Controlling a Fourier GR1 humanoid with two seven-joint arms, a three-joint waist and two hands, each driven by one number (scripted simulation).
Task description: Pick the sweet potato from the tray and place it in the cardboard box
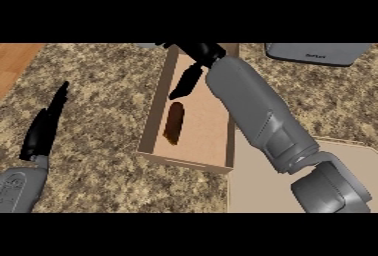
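Speckled brown granite counter; wood strip at left, perhaps flooring.

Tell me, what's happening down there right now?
Right hand open above the brown cardboard box. Left hand open, resting at left. Dark brown oblong sweet potato lying inside the box. Nothing in the way.

A speckled brown granite counter carries an open rectangular cardboard box, a flat beige tray just beside it, and a grey appliance at the far edge.
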